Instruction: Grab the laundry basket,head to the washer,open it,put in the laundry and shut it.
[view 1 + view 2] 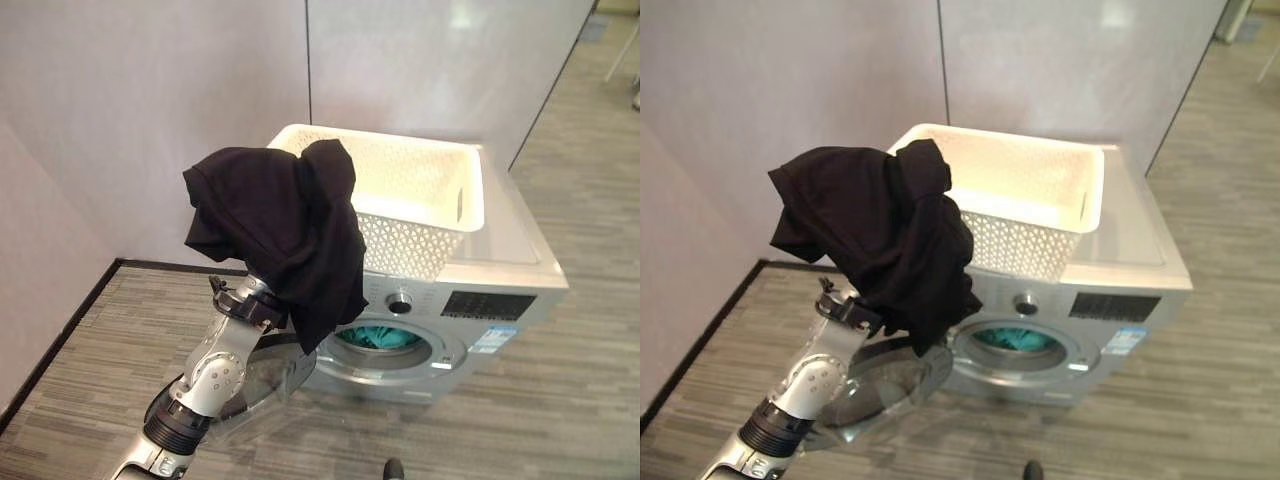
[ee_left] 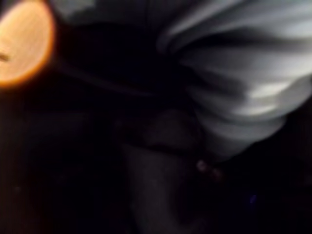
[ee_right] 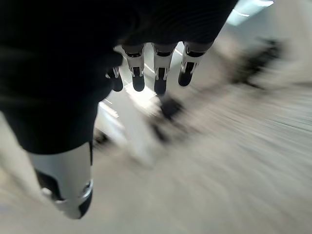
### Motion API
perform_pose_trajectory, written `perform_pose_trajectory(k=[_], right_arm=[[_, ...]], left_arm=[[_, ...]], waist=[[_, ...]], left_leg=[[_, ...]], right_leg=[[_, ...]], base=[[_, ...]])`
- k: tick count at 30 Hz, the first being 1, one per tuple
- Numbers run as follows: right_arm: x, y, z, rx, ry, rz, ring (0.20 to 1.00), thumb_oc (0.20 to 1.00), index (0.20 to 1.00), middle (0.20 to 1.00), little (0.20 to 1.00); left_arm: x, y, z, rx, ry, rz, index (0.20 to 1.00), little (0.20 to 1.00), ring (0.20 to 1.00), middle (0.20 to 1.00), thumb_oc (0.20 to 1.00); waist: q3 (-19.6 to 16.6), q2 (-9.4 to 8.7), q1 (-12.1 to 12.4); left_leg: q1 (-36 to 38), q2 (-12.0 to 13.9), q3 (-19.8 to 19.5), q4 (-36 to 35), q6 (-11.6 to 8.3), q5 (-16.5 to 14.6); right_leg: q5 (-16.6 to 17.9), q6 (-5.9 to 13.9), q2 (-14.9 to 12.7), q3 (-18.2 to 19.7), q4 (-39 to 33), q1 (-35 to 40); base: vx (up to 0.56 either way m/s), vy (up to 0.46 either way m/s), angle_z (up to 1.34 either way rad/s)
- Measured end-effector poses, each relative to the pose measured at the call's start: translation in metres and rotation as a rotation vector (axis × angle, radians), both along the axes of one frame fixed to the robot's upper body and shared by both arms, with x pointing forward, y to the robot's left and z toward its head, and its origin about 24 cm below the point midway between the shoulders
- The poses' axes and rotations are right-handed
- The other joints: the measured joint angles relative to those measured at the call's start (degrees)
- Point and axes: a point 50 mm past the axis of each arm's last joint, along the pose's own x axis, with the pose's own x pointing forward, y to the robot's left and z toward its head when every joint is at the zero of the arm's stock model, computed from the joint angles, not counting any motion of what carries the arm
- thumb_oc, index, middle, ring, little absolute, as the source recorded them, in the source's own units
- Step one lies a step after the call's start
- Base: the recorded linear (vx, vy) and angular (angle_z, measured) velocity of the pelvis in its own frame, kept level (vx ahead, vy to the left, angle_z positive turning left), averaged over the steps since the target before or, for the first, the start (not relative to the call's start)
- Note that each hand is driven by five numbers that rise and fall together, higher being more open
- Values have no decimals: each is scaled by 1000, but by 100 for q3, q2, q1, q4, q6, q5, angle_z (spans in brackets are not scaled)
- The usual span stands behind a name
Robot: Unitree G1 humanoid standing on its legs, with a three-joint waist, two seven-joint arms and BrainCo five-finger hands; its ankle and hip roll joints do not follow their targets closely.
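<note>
Under black garment [image 1: 280, 225], left hand's grip can't be told; right hand [image 3: 146, 63] fingers straight.

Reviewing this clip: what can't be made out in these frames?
- Left hand: in both eye views the black garment drapes over it, so its grip is unreadable.
- Left wrist view: dark cloth right against the camera.
- Basket contents: near wall hides the bottom.
- Washer drum: teal laundry shows; amount unclear.

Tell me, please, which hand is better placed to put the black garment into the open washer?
The left. The black garment already drapes over the left arm, just above the open door and drum opening. The right hand is moving with open fingers, holding nothing.
</note>
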Motion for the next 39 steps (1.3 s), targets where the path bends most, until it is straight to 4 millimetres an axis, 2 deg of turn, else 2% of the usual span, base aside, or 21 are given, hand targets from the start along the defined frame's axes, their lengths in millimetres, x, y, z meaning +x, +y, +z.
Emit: perform_pose_trajectory(k=[1,2,3,4,5,9,11,12,13,14,15,16,17,18,22,27,30,31,34,35,39], right_arm=[[1,26,-28,145,13,56,1000,1000,1000,1000,1000],[0,41,-42,217,29,93,1000,1000,1000,1000,1000],[5,70,-66,352,16,146,1000,1000,1000,1000,1000],[8,87,-78,436,-2,161,1000,1000,1000,1000,1000],[22,108,-91,540,-45,208,1000,1000,1000,1000,1000],[71,149,-101,715,-153,448,1000,1000,1000,1000,1000],[78,160,-101,748,-157,521,1000,1000,1000,1000,1000],[84,175,-103,787,-115,642,1000,1000,1000,1000,1000],[87,181,-104,802,-95,680,1000,1000,1000,1000,1000],[91,189,-105,814,-43,766,1000,1000,1000,1000,1000],[91,190,-105,811,-19,796,1000,1000,1000,1000,1000],[85,191,-103,802,13,843,1000,1000,1000,1000,1000],[84,192,-102,802,25,873,1000,1000,1000,1000,1000],[83,192,-102,805,38,882,1000,1000,1000,1000,1000],[111,177,-89,709,60,994,1000,1000,1000,1000,1000],[137,164,-63,570,81,1167,1000,1000,1000,1000,1000],[145,161,-56,529,69,1197,1000,1000,1000,1000,1000],[148,164,-56,532,61,1204,1000,1000,1000,1000,1000],[148,168,-57,539,52,1207,1000,1000,1000,1000,1000],[148,168,-57,542,49,1206,1000,1000,1000,1000,1000],[152,173,-57,546,29,1213,1000,1000,1000,1000,1000]], left_arm=[[0,-1,-1,1,1,-5,200,200,200,200,200],[0,-4,0,-7,2,-14,200,200,200,200,200],[-1,-8,-1,-5,1,-35,200,200,200,200,200],[-2,-11,-2,-6,2,-50,200,200,200,200,200],[-3,-12,-2,0,-2,-62,200,200,200,200,200],[-3,-7,-6,25,-2,-62,200,200,200,200,200],[-4,-3,-8,42,3,-56,200,200,200,200,200],[-4,1,-11,63,10,-50,200,200,200,200,200],[-4,3,-11,76,9,-46,200,200,200,200,200],[-4,3,-12,83,15,-50,200,200,200,200,200],[-4,2,-13,82,20,-53,200,200,200,200,200],[-4,-4,-17,72,38,-72,200,200,200,200,200],[-4,-6,-19,78,44,-81,200,200,200,200,200],[-3,-3,-20,93,45,-76,200,200,200,200,200],[-3,-2,-24,72,67,-62,200,200,200,200,200],[-3,-11,-22,76,59,-91,200,200,200,200,200],[-1,-8,-25,81,69,-76,200,200,200,200,200],[1,-6,-26,85,78,-61,200,200,200,200,200],[3,-2,-27,90,85,-35,200,200,200,200,200],[5,-1,-27,86,86,-26,200,200,200,200,200],[8,6,-30,72,111,23,200,200,200,200,200]], waist=[[29,10,-19],[70,47,-17],[119,48,-14],[125,43,-33],[163,46,7],[339,-38,35],[426,-150,10],[594,-361,26],[670,-408,44],[826,-508,111],[921,-418,198],[1008,-299,334],[1021,-333,384],[1030,-476,388],[1158,-343,500],[1570,-506,485],[1847,-598,489],[1970,-681,491],[2103,-739,500],[2158,-717,478],[2226,-668,522]], left_leg=[[46,-3,65,2,11,-15],[56,-5,110,4,29,-32],[80,-29,116,5,36,-40],[77,-88,151,18,50,-50],[71,-95,245,11,65,-61],[51,-292,693,3,146,-115],[-18,-315,798,91,158,-141],[-90,-332,898,220,163,-169],[-118,-260,946,263,156,-181],[-250,-134,1036,322,200,-177],[-261,6,1033,331,191,-175],[-346,238,988,457,132,-148],[-356,265,894,497,105,-149],[-351,222,852,610,42,-178],[-612,659,709,1150,-21,-196],[-1173,1041,250,1845,-45,-198],[-1390,1160,226,2025,-321,-428],[-1575,1164,168,2258,-333,-520],[-2152,1254,51,2924,-291,-777],[-2514,1335,-97,3439,-286,-999],[-3029,1438,-264,4128,-245,-1277]], right_leg=[[14,-12,-1,54,0,-4],[16,2,-3,93,-1,11],[12,25,-28,118,-1,23],[29,44,-47,193,0,-40],[78,59,-81,279,1,-111],[267,115,-208,768,21,-456],[354,128,-221,863,111,-598],[421,64,-216,840,171,-715],[417,58,-219,796,183,-743],[178,-49,-249,447,288,-810],[-11,-135,-246,232,550,-927],[-244,-92,-157,185,1222,-1034],[-289,-21,-164,239,1405,-964],[-579,-2,-173,371,1194,-738],[-546,-170,190,291,1033,-648],[-873,-420,335,21,1621,-926],[-1190,-461,288,27,2340,-1388],[-1335,-450,200,45,2615,-1583],[-1515,-490,63,60,3215,-2081],[-1712,-498,-26,56,3634,-2359],[-2009,-541,-133,115,4338,-2840]], base=[[-38,56,-26],[-77,132,-23],[-64,77,-15],[-116,172,-24],[-84,95,-34],[-104,52,-54],[-139,-31,-38],[-176,-42,-29],[-136,-50,-24],[-74,-69,-15],[-69,-157,-9],[-43,-133,1],[-65,-239,18],[-26,-139,10],[-68,-242,-3],[-115,-102,28],[-53,-28,8],[-50,-30,11],[-44,-25,12],[-19,-19,15],[-50,-19,11]])
